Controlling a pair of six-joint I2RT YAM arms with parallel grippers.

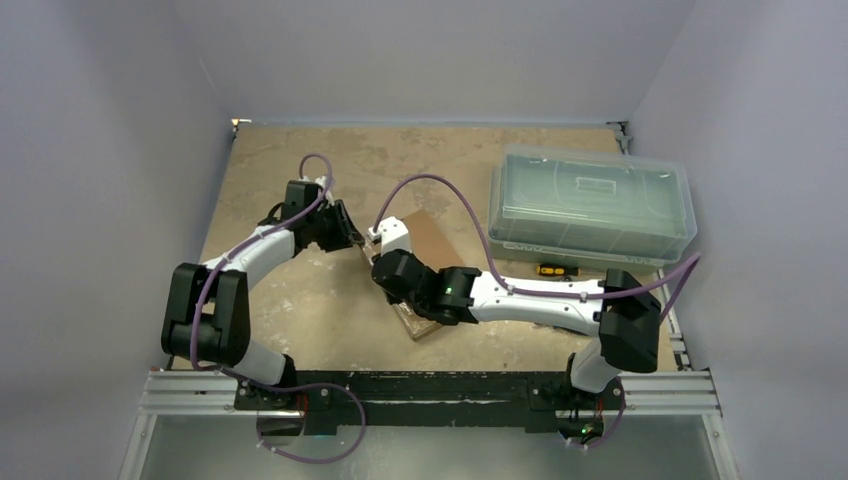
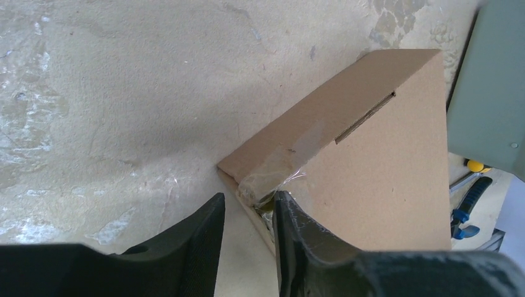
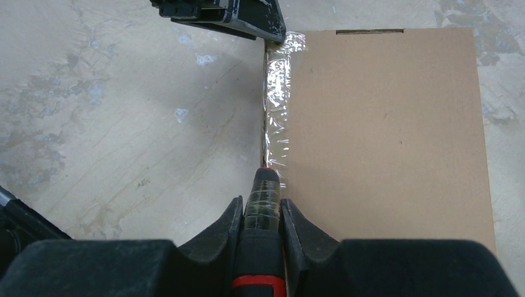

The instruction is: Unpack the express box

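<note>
The express box point(image 1: 437, 236) is a flat brown cardboard mailer lying mid-table, partly under my right arm. Clear tape point(image 3: 276, 99) runs along its left edge. My right gripper point(image 3: 261, 207) is shut on a black tool with a red ring point(image 3: 260, 247). The tool's tip touches the taped seam at the box's near left edge. My left gripper point(image 2: 247, 207) is open and straddles the box's taped corner point(image 2: 263, 185). Its right finger point(image 2: 300, 238) lies against the box and its left finger point(image 2: 195, 244) is over the table. The left gripper also shows in the right wrist view point(image 3: 241, 18).
A large clear plastic lidded bin point(image 1: 590, 205) stands at the back right, close to the box. A small yellow and black tool point(image 1: 556, 269) lies in front of it. A blue-handled tool point(image 2: 467, 207) lies by the bin. Walls close in on both sides.
</note>
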